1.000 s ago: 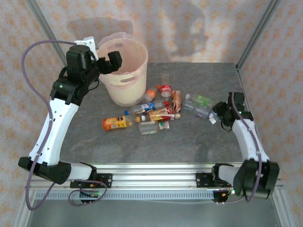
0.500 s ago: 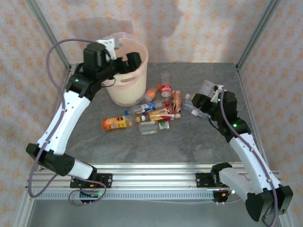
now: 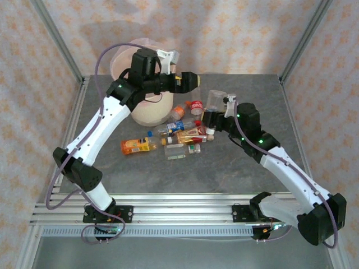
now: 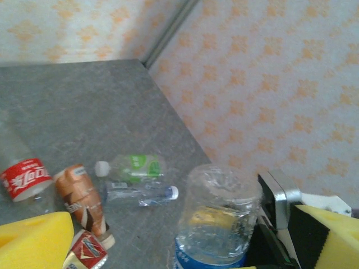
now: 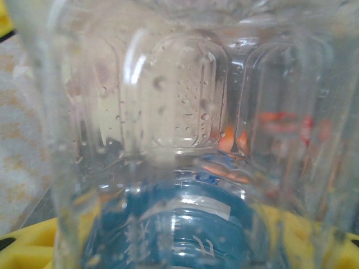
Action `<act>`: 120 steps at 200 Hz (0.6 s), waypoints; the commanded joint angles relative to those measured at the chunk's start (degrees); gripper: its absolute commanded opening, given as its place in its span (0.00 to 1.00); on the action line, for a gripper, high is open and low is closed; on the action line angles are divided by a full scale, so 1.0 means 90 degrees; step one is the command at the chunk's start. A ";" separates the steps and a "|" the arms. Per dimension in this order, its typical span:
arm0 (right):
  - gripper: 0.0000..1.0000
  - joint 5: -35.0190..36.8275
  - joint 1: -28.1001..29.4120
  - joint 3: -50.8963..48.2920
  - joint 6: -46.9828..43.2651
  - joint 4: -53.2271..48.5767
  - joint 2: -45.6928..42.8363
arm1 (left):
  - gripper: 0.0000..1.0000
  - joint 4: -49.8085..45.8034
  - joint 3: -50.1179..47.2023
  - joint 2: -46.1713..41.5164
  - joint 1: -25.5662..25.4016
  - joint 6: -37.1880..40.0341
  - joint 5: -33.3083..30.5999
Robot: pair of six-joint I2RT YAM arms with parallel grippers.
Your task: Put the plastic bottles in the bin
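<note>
top external: right arm carried a clear bottle nearer the bin

a grey, stone-patterned table (image 3: 140, 174) filled the cell. pale wallpaper (image 3: 252, 33) with orange motifs stood behind it, slanted metal posts (image 3: 56, 39) rose at the far corners, and a slotted rail (image 3: 179, 204) ran along the near edge. the bin (image 3: 148, 115) stood on the far left part of the table. most of the plastic bottles (image 3: 179, 134) lay on their sides in a loose cluster just beside the bin, on its right and near side. in the left wrist view a green-labelled bottle (image 4: 134, 166) and a slim bottle (image 4: 140, 193) lay farther out from the bin.

the right gripper (image 3: 212, 115) was clamped on a clear bottle (image 3: 216, 101) with a blue label band, held in the air to the right of the bin and apart from it. the left gripper (image 3: 190, 82) hung just past the bin's right rim, jaws wide apart with nothing between them.

a second earlier the left gripper had been at the bin's left rim, and the right gripper had sat low, well apart from the bin, near the table's right edge. half a second earlier the clear bottle was already lifted. the cluster beside the bin lay as before.
</note>
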 commanded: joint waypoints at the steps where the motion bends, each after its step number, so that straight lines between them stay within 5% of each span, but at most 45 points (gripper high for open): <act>1: 0.47 -0.0375 0.0157 0.0360 -0.0188 0.0501 0.0100 | 1.00 -0.0294 0.0252 -0.0031 -0.0083 0.0536 0.0713; 120: 0.48 -0.1037 0.0531 0.0757 -0.0082 0.0747 0.0233 | 1.00 -0.0675 0.0407 0.0313 -0.0179 0.1075 0.1247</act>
